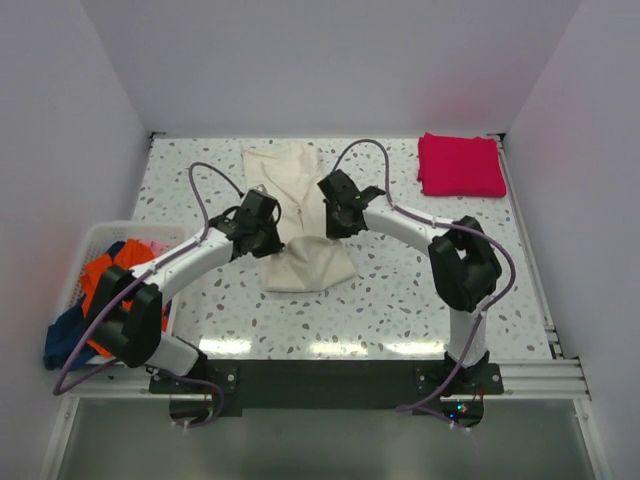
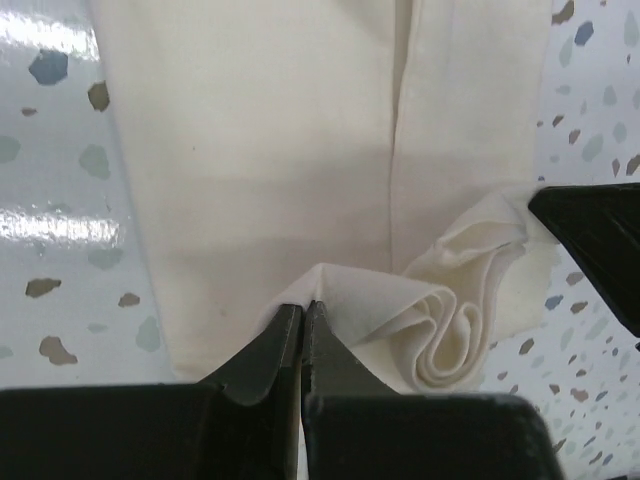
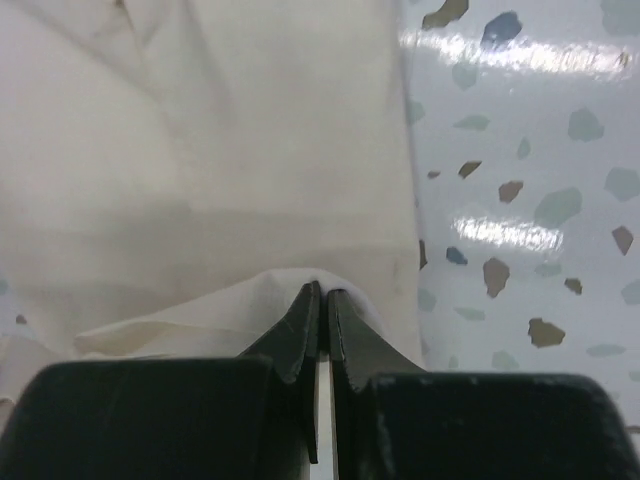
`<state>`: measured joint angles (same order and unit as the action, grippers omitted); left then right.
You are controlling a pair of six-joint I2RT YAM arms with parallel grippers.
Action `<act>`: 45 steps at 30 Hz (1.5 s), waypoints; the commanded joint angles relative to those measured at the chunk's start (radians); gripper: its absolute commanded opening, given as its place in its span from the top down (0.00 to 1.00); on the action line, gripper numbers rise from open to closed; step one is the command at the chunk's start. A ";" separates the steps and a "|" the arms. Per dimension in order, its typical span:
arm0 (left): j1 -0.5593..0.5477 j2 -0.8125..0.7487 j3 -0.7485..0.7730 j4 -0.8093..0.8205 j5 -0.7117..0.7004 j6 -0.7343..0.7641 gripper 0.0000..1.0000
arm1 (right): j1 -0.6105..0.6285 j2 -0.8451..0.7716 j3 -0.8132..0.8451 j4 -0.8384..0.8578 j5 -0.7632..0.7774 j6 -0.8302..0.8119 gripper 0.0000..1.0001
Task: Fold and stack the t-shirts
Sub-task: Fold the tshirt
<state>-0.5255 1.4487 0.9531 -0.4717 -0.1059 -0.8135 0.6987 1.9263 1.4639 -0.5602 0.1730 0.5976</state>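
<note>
A cream t-shirt (image 1: 300,215) lies lengthwise in the middle of the table, its near end folded up and lifted. My left gripper (image 1: 262,228) is shut on its left near edge, seen in the left wrist view (image 2: 303,310) with cream cloth (image 2: 260,150) bunched just right of the jaws. My right gripper (image 1: 340,215) is shut on the right near edge, seen in the right wrist view (image 3: 322,292) over the cream cloth (image 3: 200,150). A magenta-red t-shirt (image 1: 460,165) lies folded at the far right corner. Orange (image 1: 110,275), dark blue (image 1: 65,340) and pink (image 1: 155,245) shirts lie in the basket.
A white slatted basket (image 1: 90,240) stands at the table's left edge. The speckled table (image 1: 420,290) has white walls on three sides. A metal rail (image 1: 530,375) runs along the near edge.
</note>
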 commanded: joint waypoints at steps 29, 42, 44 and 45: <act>0.237 0.279 0.234 0.123 0.005 0.047 1.00 | -0.176 0.252 0.382 0.003 -0.142 -0.045 1.00; 0.286 0.345 0.237 0.157 0.041 0.059 1.00 | -0.205 0.298 0.391 0.017 -0.164 -0.045 1.00; 0.291 0.351 0.231 0.165 0.051 0.060 1.00 | -0.208 0.306 0.395 0.016 -0.168 -0.047 1.00; 0.294 0.352 0.228 0.166 0.051 0.059 1.00 | -0.209 0.309 0.397 0.016 -0.170 -0.048 1.00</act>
<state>-0.2493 1.7950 1.1538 -0.3576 -0.0650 -0.7734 0.5014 2.2337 1.8183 -0.5598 0.0227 0.5564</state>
